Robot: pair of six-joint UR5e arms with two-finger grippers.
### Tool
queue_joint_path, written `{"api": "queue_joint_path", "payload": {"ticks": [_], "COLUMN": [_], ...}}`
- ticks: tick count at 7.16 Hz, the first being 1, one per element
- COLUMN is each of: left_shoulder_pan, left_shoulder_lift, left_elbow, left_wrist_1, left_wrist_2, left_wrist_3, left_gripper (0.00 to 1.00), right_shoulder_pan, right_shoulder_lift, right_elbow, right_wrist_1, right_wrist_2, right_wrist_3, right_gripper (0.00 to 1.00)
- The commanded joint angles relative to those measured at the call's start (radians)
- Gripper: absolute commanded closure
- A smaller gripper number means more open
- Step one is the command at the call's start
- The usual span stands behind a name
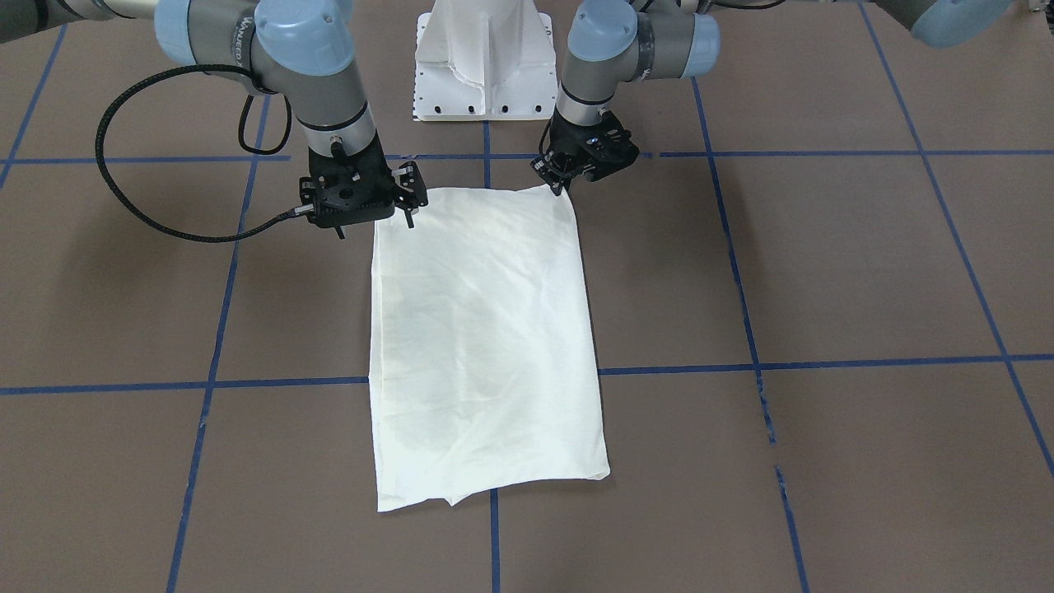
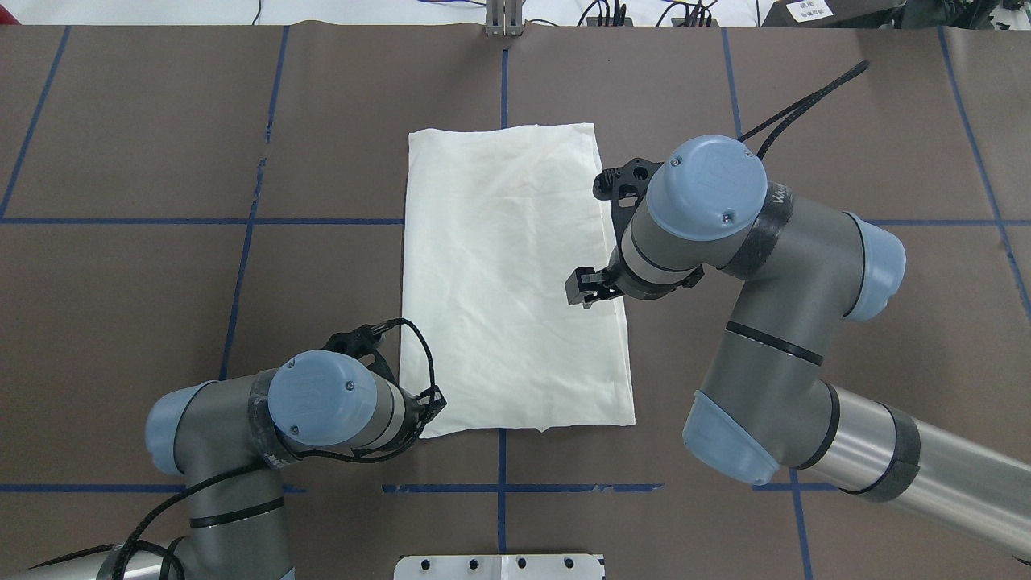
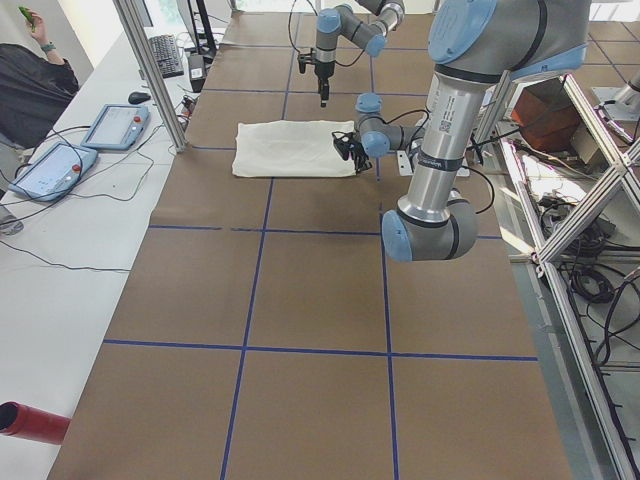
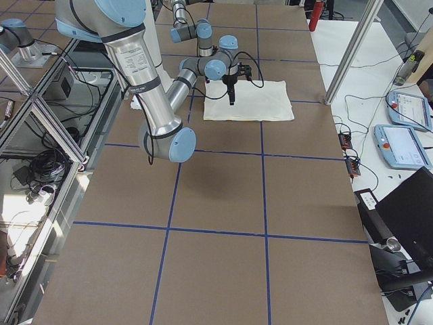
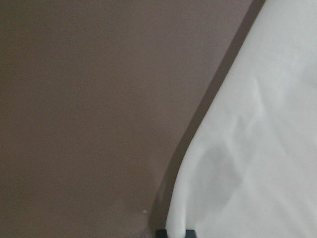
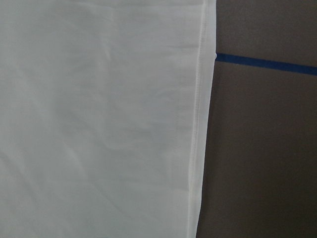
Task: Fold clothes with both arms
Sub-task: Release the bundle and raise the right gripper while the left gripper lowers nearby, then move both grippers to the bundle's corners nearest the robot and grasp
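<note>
T-shirt: folded to a long rectangle, plain side up, flat on the middle of the brown counter. One short edge is toward the white pedestal. It lies over a crossing of the blue tape lines.

Around: a black cable loops off the right arm's wrist, clear of the cloth. In the overhead view that wrist covers part of the shirt's long edge.

Left pincer: low at the shirt corner nearest the pedestal, tip touching the cloth edge. Fingers look close together; cannot tell whether they pinch the fabric. Its wrist view shows the cloth edge and its shadow very near.

Right pincer: fingers spread wide, holding nothing, raised above the other pedestal-side corner. Its wrist view shows the stitched hem and a tape line.

Room: left side view shows a white side table with two handheld pendants, a keyboard, a red cylinder and a seated person at the far corner. An aluminium frame stands beside the counter.
</note>
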Motion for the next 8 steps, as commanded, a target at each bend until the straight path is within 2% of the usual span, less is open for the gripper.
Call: {"api": "queue_joint_path", "payload": {"ticks": [1, 2, 4, 5, 6, 7, 8], "left_shoulder_pan": [-0.002, -0.003, -0.004, -0.002, -0.002, -0.002, -0.005], "left_shoulder_lift": [0.006, 0.006, 0.003, 0.000, 0.000, 0.000, 0.000], "left_elbow": [-0.009, -0.021, -0.035, -0.037, -0.037, -0.037, -0.037], "left_wrist_1": [0.001, 0.021, 0.029, 0.029, 0.029, 0.029, 0.029], "left_wrist_2": [0.001, 0.001, -0.001, -0.001, -0.001, -0.001, -0.001], "left_wrist_3": [0.023, 0.066, 0.094, 0.094, 0.094, 0.104, 0.112], "left_gripper": [1.00, 1.00, 1.00, 1.00, 1.00, 1.00, 1.00], "right_shoulder_pan": [-0.002, -0.009, -0.089, -0.131, -0.195, -0.237, -0.255], "right_shoulder_lift": [-0.004, -0.004, -0.003, -0.006, -0.038, -0.047, -0.047], "right_elbow": [0.003, 0.011, 0.012, 0.014, 0.012, 0.001, -0.012], "right_wrist_1": [0.001, 0.001, 0.008, 0.065, 0.124, 0.149, 0.149], "right_wrist_2": [0.000, 0.002, -0.009, -0.040, -0.114, -0.167, -0.182], "right_wrist_3": [0.039, 0.097, 0.352, 0.548, 0.667, 0.721, 0.763], "right_gripper": [0.00, 0.00, 0.00, 0.00, 0.00, 0.00, 0.00]}}
